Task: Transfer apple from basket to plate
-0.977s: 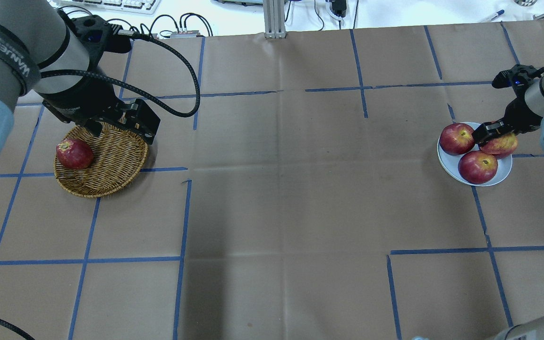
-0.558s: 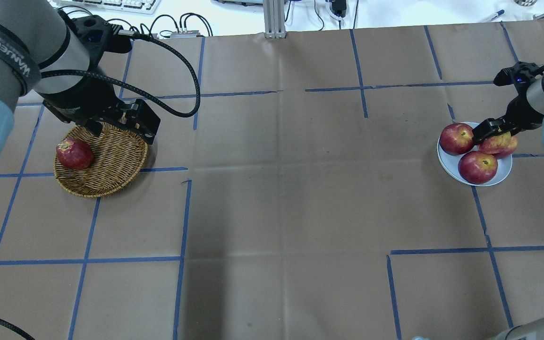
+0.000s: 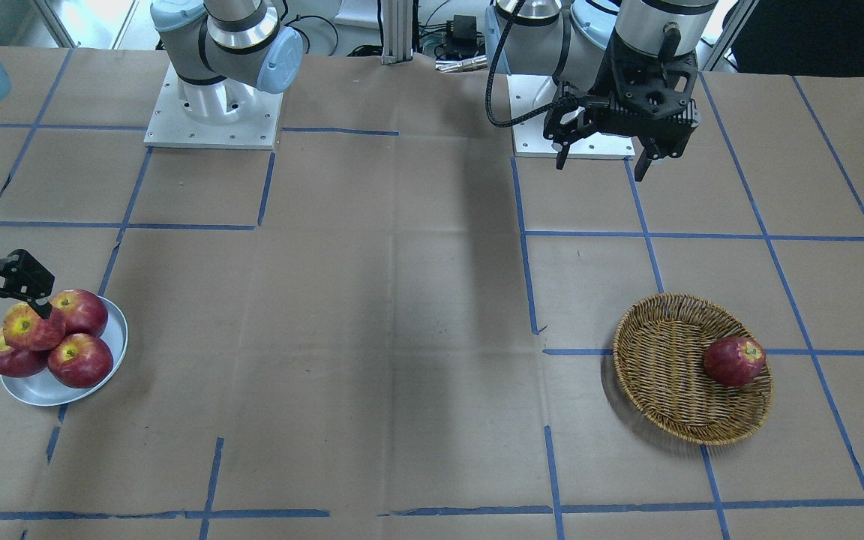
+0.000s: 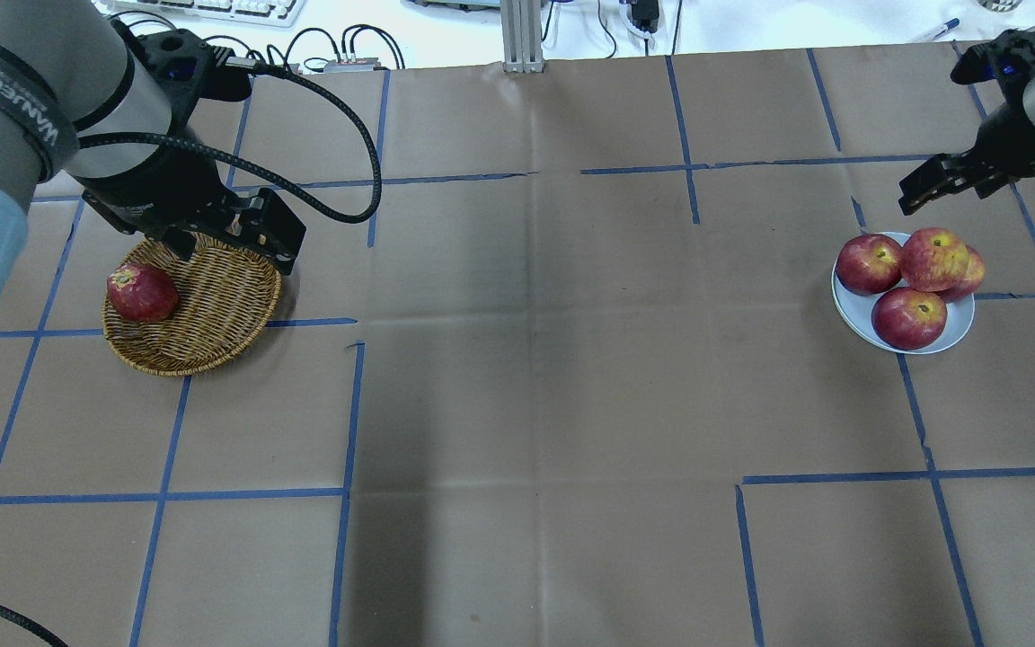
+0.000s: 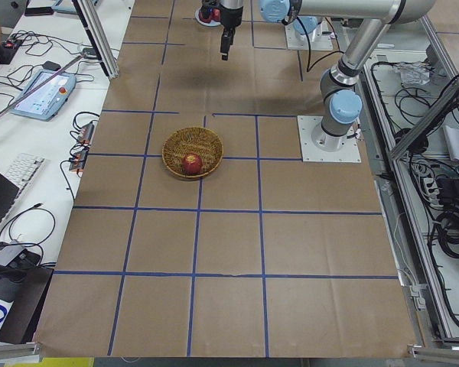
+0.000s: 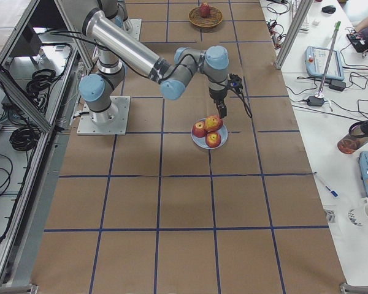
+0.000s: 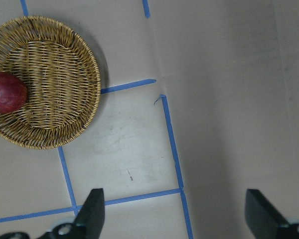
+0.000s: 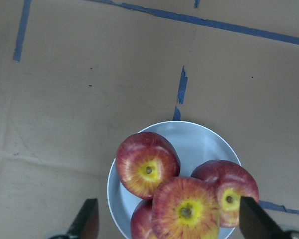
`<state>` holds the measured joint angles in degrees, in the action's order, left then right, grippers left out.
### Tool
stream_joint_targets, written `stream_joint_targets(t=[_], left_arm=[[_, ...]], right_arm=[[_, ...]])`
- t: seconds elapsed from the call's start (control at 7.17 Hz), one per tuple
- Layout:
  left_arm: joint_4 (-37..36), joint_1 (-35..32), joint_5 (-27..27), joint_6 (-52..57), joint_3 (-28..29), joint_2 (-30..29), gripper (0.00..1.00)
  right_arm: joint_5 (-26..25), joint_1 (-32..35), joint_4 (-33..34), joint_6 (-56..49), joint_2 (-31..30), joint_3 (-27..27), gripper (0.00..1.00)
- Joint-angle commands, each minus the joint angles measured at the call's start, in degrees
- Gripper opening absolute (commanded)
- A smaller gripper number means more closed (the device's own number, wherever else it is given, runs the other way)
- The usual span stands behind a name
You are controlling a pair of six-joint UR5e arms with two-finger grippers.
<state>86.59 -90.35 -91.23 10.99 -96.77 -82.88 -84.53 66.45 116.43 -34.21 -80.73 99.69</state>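
Brown paper marked with a grid of blue tape covers the bench (image 4: 517, 377). At the robot's right end sits the plate (image 4: 852, 310), and the apple (image 4: 933, 259), streaky red with a yellow patch around its stem, rests on top of three darker apples (image 4: 908, 319) that fill the plate. It leans on all three, stem hollow facing up.

The right hand (image 4: 935, 184) hovers above this pile with its fingers (image 8: 88, 219) spread wide, one on each side of the fruit in the wrist view, and it grips nothing.

Well apart, at the robot's left end, is the basket (image 4: 212, 314), which holds one dark red apple (image 4: 141, 293) lying against its inner wall on the side away from the bench's middle. The left hand (image 3: 600, 171) hangs raised over the bench, nearer the robot's base than the basket. Its fingers are also spread and empty, and its wrist view shows the basket off to one side below it.
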Motion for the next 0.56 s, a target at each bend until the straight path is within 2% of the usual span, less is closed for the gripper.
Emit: stream_joint_targets(t=[0.0,0.14,0.42], left_arm=[[0.07,0.0,0.0,0.0,0.0,-0.01,0.99],[-0.02,0.0,0.0,0.0,0.0,-0.01,0.99],[0.07,0.0,0.0,0.0,0.0,-0.01,0.99]], right_arm=[[-0.81,5.51,-15.64,9.35,-2.4,-9.29,1.0],[-1.86,8.41,-24.15,14.9,-3.28,-11.6,1.0],[-3.01,15.16,-27.65,23.54,-5.92,-11.97,1.0]])
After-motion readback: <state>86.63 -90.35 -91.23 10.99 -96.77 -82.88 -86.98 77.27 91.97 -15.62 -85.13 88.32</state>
